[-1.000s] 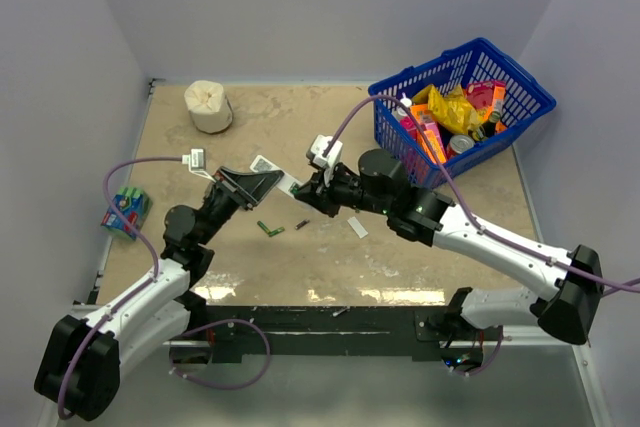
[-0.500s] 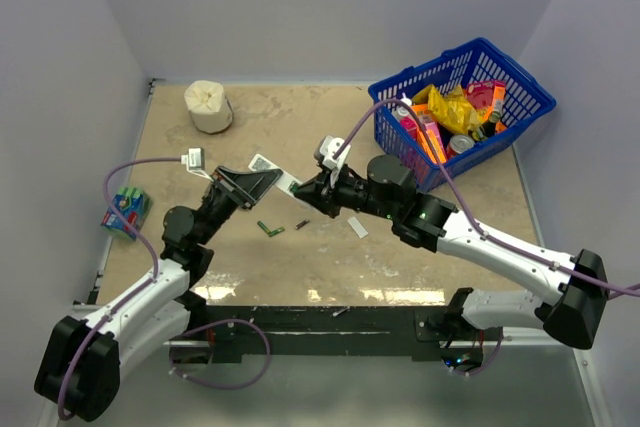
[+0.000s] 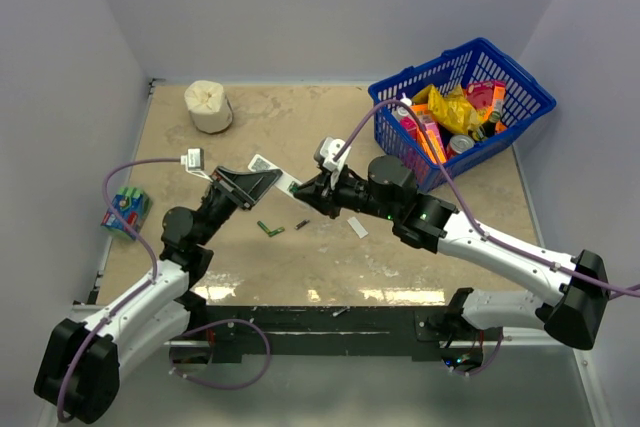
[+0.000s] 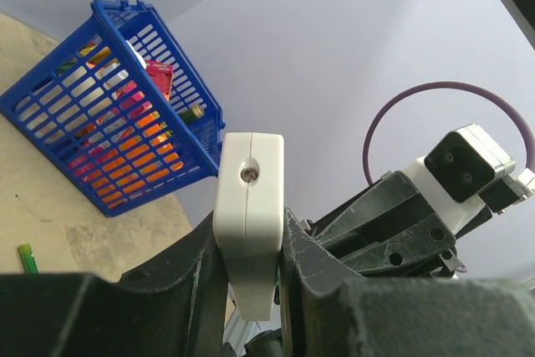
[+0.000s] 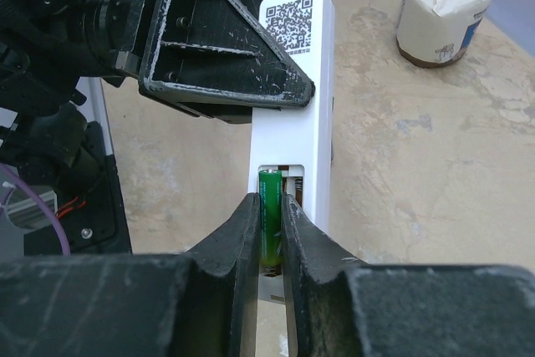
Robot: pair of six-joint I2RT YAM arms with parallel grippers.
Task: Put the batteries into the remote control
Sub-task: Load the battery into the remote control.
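Note:
My left gripper (image 3: 262, 180) is shut on the white remote control (image 3: 272, 171), holding it above the table with its open battery compartment facing the right arm. The remote's end (image 4: 249, 198) sits clamped between the left fingers. My right gripper (image 5: 269, 225) is shut on a green battery (image 5: 269, 211), which stands in the left slot of the remote's compartment (image 5: 288, 181). The slot beside it shows a bare spring. Two loose green batteries (image 3: 270, 229) and a dark one (image 3: 301, 224) lie on the table below the grippers.
A small white cover piece (image 3: 357, 227) lies on the table right of the loose cells. A blue basket (image 3: 520, 79) full of packets stands at the back right. A paper roll (image 3: 208, 105) is at the back left, and a wrapped battery pack (image 3: 125, 209) lies at the left edge.
The right wrist has shifted slightly to the right and settled, keeping the green battery at the remote's compartment. The left arm and remote have stayed still.

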